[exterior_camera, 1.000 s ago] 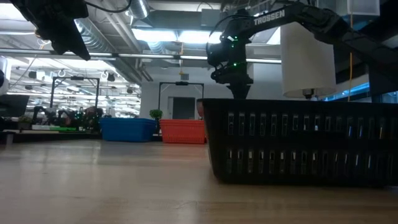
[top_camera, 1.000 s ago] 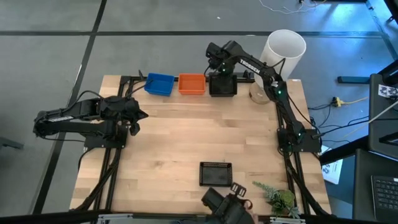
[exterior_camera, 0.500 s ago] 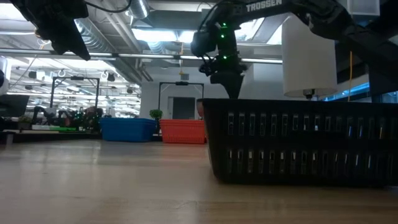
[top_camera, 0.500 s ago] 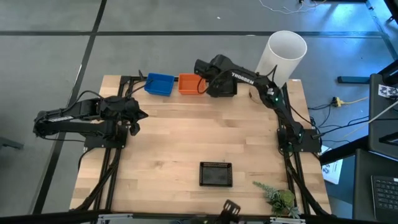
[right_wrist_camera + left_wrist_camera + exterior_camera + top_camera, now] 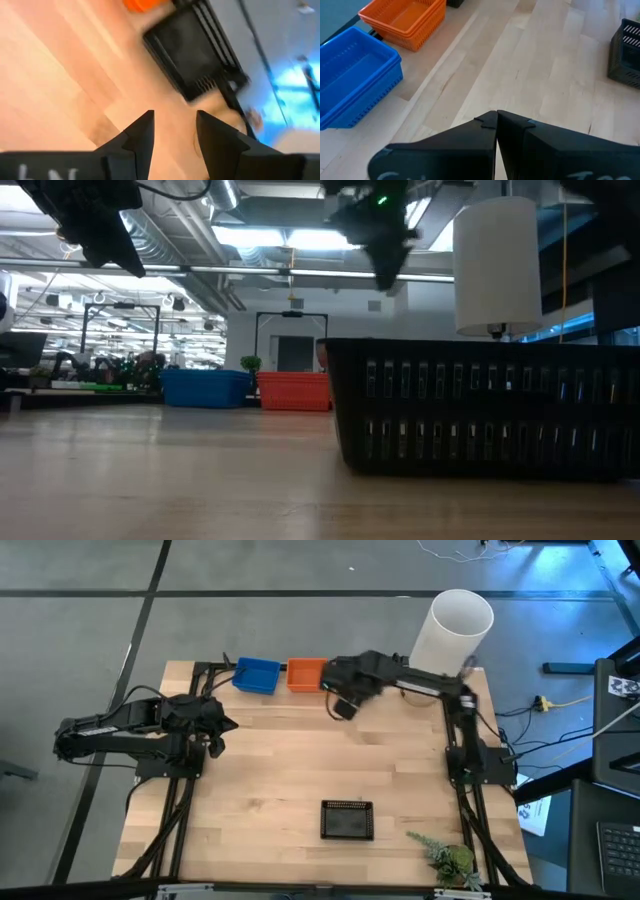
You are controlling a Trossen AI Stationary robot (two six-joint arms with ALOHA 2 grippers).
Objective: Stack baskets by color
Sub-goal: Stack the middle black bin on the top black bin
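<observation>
- While the right pincer (image 5: 340,706) hangs above the bench (image 5: 300,780) just in front of the far row, its fingers stand apart and hold nothing.
- Blue basket (image 5: 257,675), orange basket (image 5: 306,673) and a black basket (image 5: 192,55) line the far edge.
- Another black basket (image 5: 347,819) sits alone near the front edge.
- The left pincer (image 5: 215,725), fingers pressed together and empty, waits at the left side.

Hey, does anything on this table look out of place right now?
Yes: one black basket sits alone near the table's front edge, far from the row along the back, where the blue baskets, orange baskets and another black basket sit. The right gripper hovers empty by that row, jaws open.
</observation>
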